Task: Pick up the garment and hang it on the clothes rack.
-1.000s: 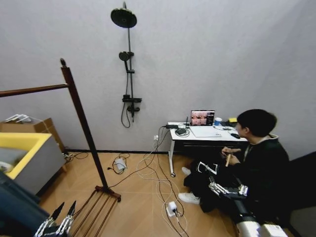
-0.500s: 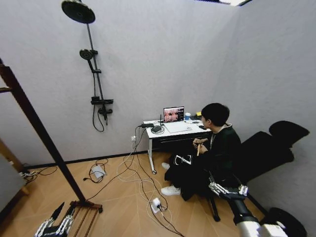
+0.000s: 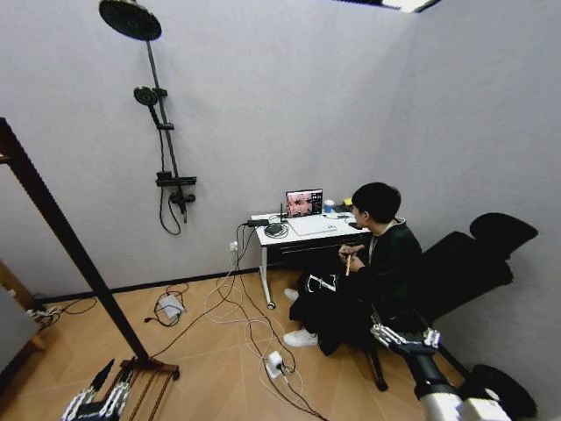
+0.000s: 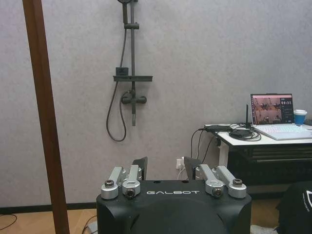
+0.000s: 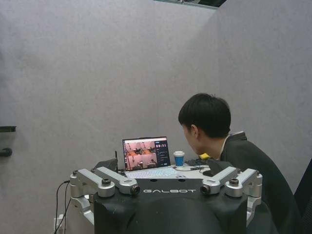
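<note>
— Camera swung right since a second ago; what's near the left gripper (image 3: 114, 374)?

— Fingers spread, empty; clothes rack (image 3: 61, 238) upright just beside it. Right gripper (image 3: 379, 334) low, open floor between.

"GALBOT" stands on the black housing of each wrist's end effector.

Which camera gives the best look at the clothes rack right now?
The head view: the clothes rack shows one slanting upright running down to its slatted base beside the left gripper. The left wrist view shows a plain stretch of upright.
</note>
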